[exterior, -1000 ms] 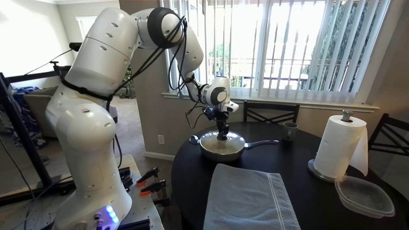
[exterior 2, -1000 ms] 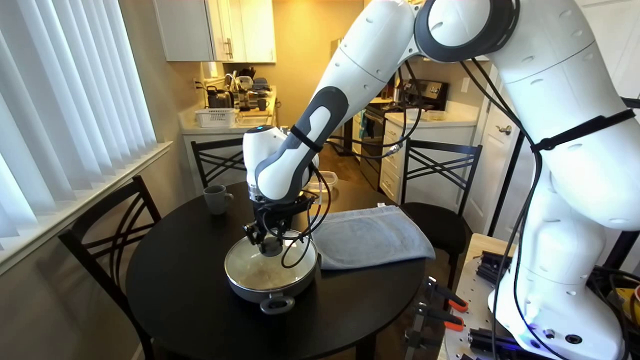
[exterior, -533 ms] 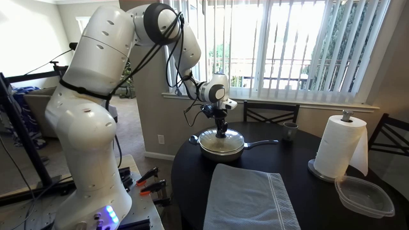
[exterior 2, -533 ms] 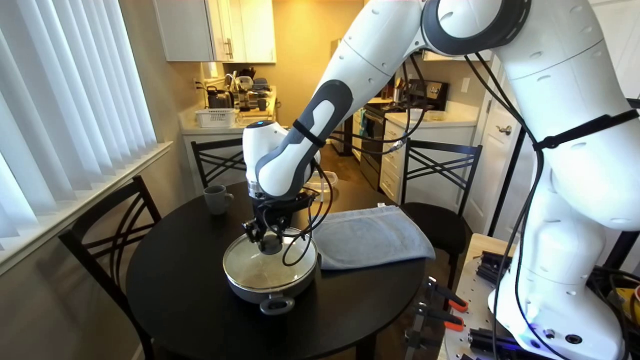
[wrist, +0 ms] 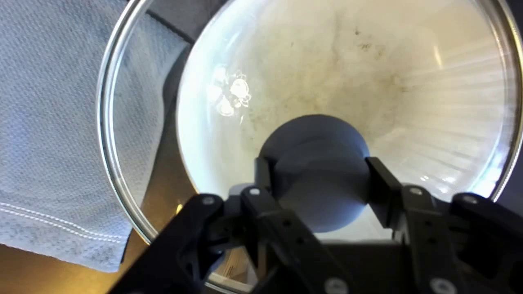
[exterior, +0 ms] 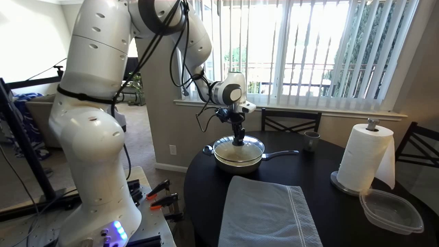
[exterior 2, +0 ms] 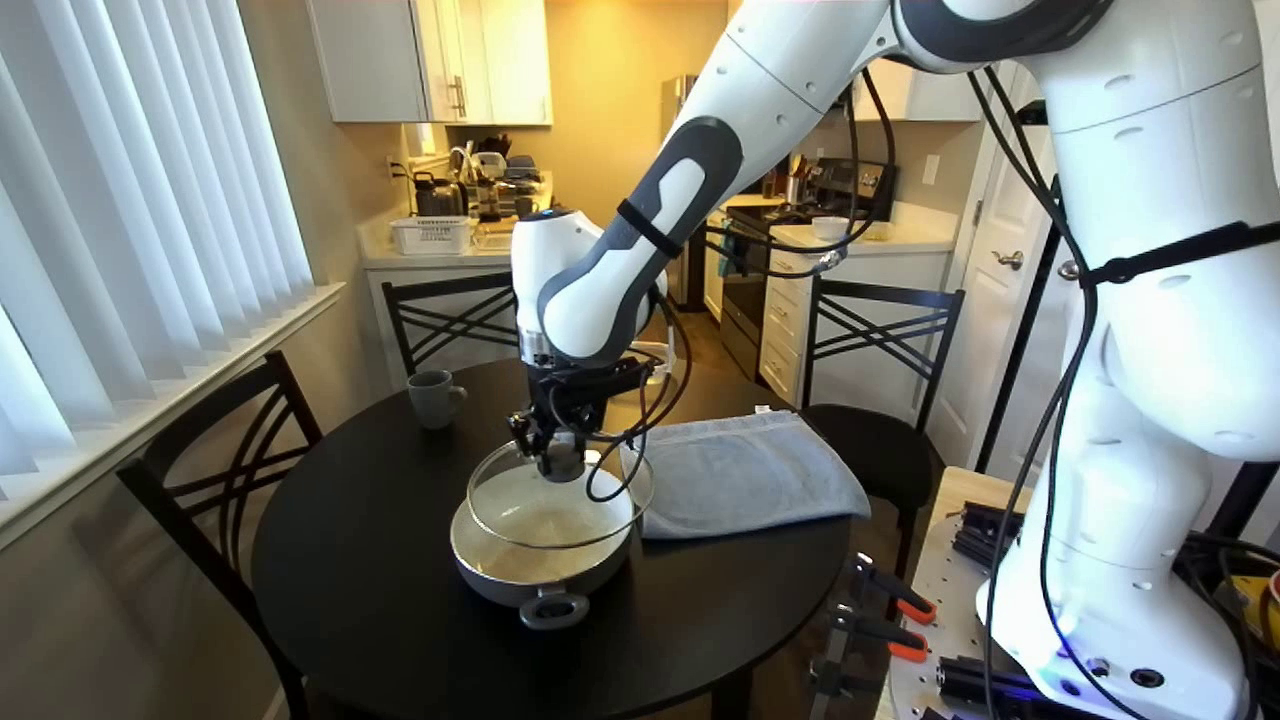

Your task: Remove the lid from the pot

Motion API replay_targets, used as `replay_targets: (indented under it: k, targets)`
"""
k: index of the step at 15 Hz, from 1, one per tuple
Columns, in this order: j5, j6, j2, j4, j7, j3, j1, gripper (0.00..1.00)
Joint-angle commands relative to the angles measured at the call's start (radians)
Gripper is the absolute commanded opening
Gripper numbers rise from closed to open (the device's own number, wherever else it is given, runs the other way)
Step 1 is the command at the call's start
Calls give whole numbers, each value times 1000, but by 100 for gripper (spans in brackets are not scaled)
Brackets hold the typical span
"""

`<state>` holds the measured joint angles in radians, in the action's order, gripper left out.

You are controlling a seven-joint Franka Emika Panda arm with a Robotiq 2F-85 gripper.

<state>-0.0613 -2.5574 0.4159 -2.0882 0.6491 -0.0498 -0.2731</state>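
Note:
The lid (exterior: pixel 252 152) is a clear glass disc with a thin metal rim. It hangs above the pot (exterior: pixel 236 168), shifted to one side of it; the offset shows in an exterior view (exterior 2: pixel 560 546). In the wrist view the lid's rim (wrist: pixel 107 134) reaches over the towel. My gripper (wrist: pixel 315 175) is shut on the lid's dark round knob (wrist: pixel 318 204), with a finger on each side. The pot stands on the table, its pale inside (wrist: pixel 347 73) showing through the glass. Its long handle (exterior: pixel 281 154) points towards the mug, and a short loop handle (exterior 2: pixel 555 610) sits opposite.
A grey-blue towel (exterior: pixel 267 212) lies flat beside the pot on the round black table (exterior 2: pixel 380 560). A grey mug (exterior 2: pixel 434 400), a paper towel roll (exterior: pixel 363 157) and a clear plastic container (exterior: pixel 391 214) stand on the table. Chairs (exterior 2: pixel 235 450) surround it.
My gripper has risen with the lid and moved sideways, towards the towel. A second ago the lid sat on the pot; now a gap shows between them. The pot has stayed in place.

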Motion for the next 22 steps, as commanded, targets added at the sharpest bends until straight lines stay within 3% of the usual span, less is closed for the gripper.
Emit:
replay_targets:
  k: [1,8,14,18,22]
  targets:
    - [21,-14,-142,-145,30,-24,45,33]
    - [175,-111,-281,-374,-39,-31,206,33]
    - [358,-206,-287,-495,-108,-47,309,33]
    - [318,-188,-250,-490,-35,-82,309,33]
    - [234,-191,-185,-450,123,-136,269,33]
